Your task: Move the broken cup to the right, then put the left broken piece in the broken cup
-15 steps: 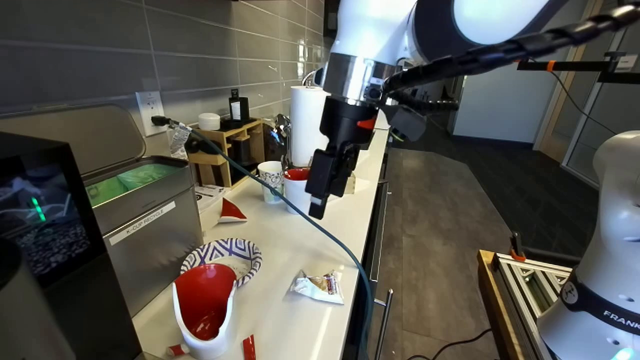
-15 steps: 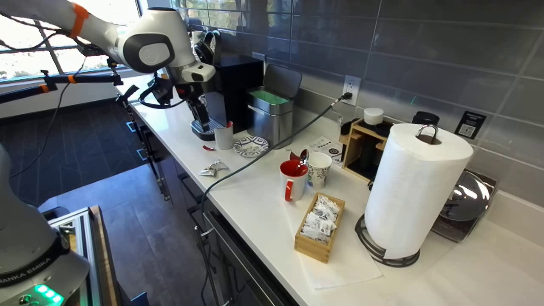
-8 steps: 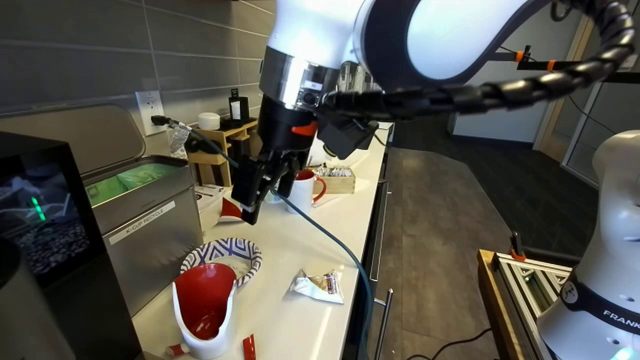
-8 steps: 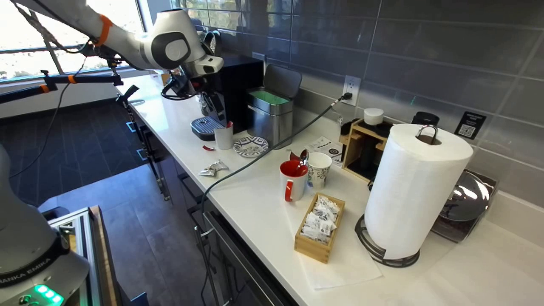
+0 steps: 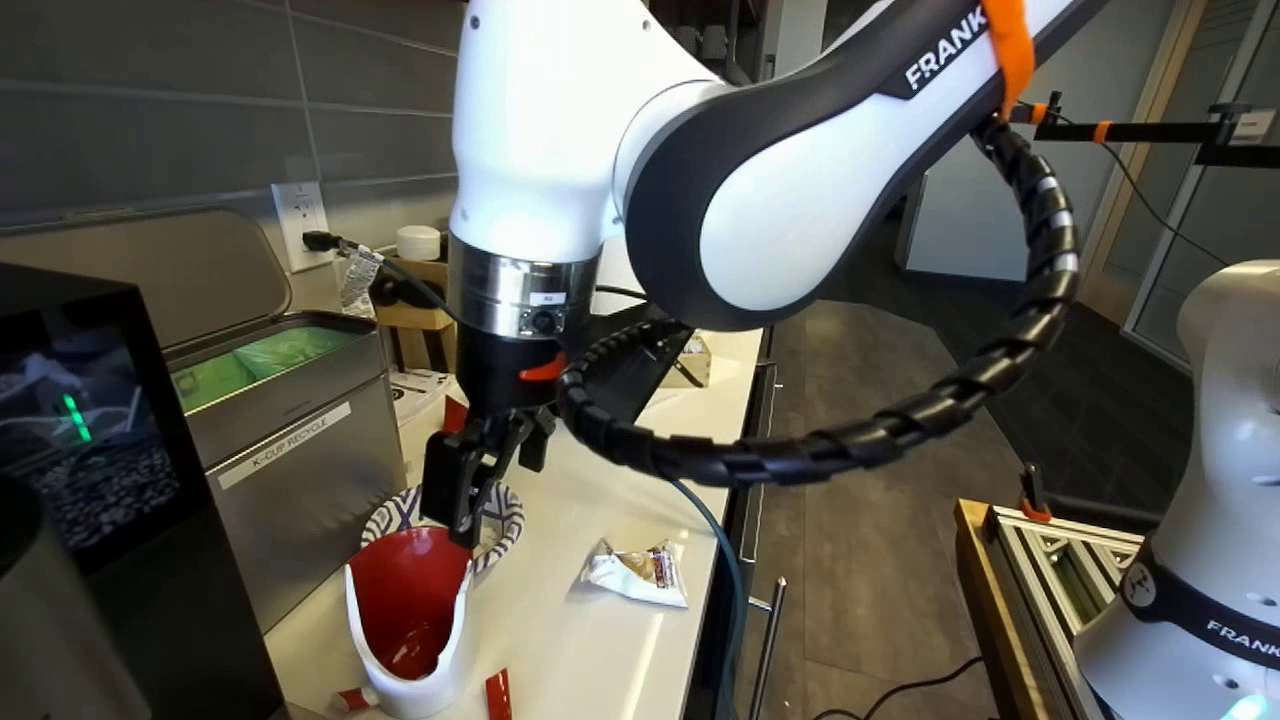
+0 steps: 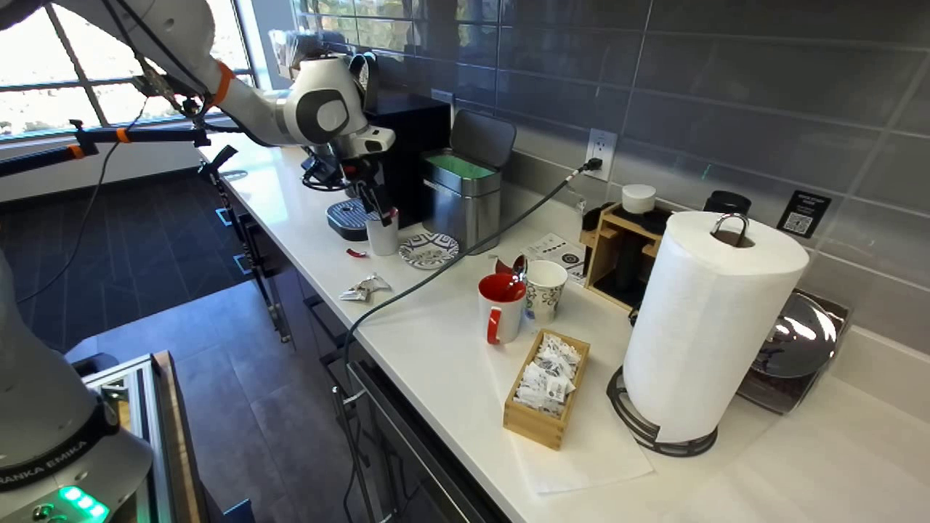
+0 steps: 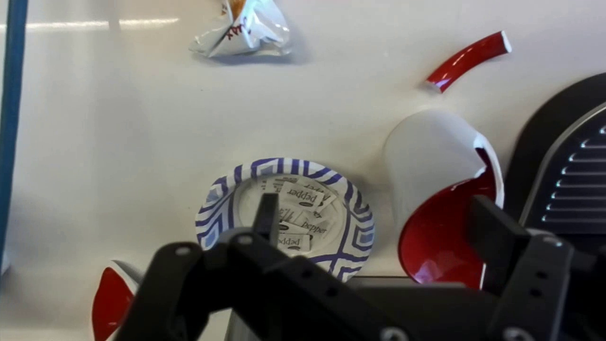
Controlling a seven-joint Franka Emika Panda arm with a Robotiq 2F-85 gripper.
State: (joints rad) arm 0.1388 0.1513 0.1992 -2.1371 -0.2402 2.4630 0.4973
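Your tool (image 7: pixel 381 210) hangs gripping nothing; in the wrist view its wide-spread fingers (image 7: pixel 268 210) lie over the plate (image 7: pixel 360 232) and the mouth of the broken cup (image 7: pixel 438 199), upright just beside it on the desk (image 7: pixel 307 109); presumably so you can pinch the cup wall.

1. A kitchenette, most likely in an office.
2. White counter (image 6: pixel 443 341) along a tiled wall (image 6: pixel 726 123) with an outlet (image 6: pixel 603 145); dark cabinets (image 6: pixel 414 457) with bar handles (image 5: pixel 768 645) beneath.
3. Bin (image 5: pixel 320 500) labelled "K-CUP RECYCLE" beside a black machine (image 6: pixel 418 131) with a slotted drip tray (image 7: pixel 577 184).
4. Paper towels (image 6: pixel 708 334), paper cup (image 6: pixel 545 283), mug (image 6: pixel 511 309), wooden box (image 6: pixel 534 426) of packets (image 6: pixel 546 374); pepper packets (image 7: pixel 310 215) on a plate (image 7: pixel 362 234).
5. Dark carpet (image 6: pixel 123 225) beside hard flooring (image 5: pixel 870 450), and a large window (image 6: pixel 36 62).
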